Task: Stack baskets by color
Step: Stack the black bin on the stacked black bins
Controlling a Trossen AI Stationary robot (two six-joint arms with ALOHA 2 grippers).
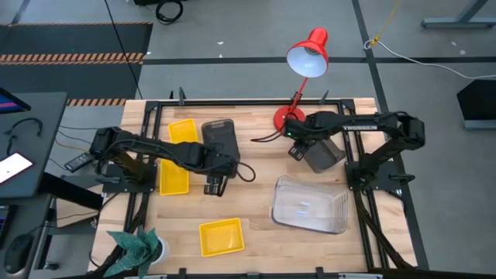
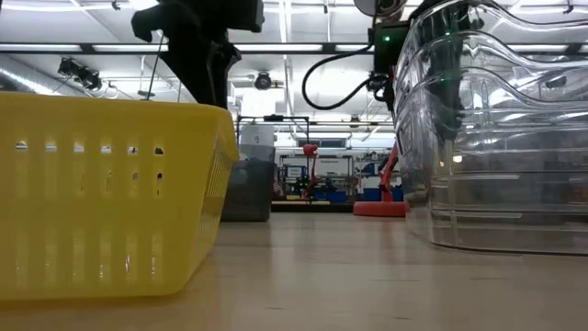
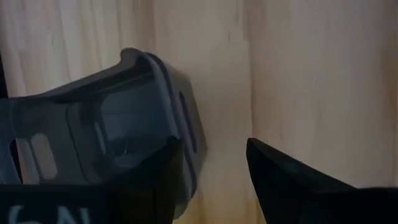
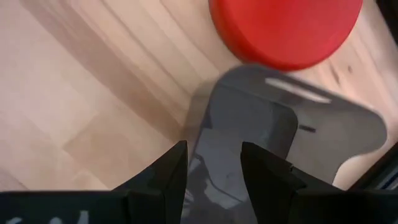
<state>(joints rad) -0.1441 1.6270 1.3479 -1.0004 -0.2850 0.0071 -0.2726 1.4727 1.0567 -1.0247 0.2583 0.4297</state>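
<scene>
Roughly, biggest first, reading the high view as a clock face from table centre.

- Pale wooden table [image 1: 256, 174]: the baskets are not yet fully sorted.
- Clear transparent plastic basket [image 1: 310, 205], about 4 o'clock, apart from both arms. No risk seen.
- Red desk lamp [image 1: 307, 58], round base near 1 o'clock. Main hazard: the base sits just beside the right-hand basket, so a careless lift or swing could clip it and rock the lamp.
- Dark grey rectangular plastic basket [image 4: 249, 124], about 2 o'clock, lying askew under the right gripper [image 4: 211, 149]. Its fingers stand apart above the basket, with no clamp on a wall visible. Closing off-centre could pinch only the rim and tip the basket.
- Second dark grey basket [image 1: 219, 138], about 11 o'clock. The left gripper [image 3: 211, 146] is at its near end, fingers wide, one over the corner and one over bare wood. Closing here risks a corner grip that lets the basket twist or slip.
- Three bright yellow plastic baskets: far one [image 1: 184, 130] at 10 o'clock, side one [image 1: 173, 178] at 9, near one [image 1: 221, 236] at 7. The left arm passes over the first two; a low sweep could shove them.
</scene>
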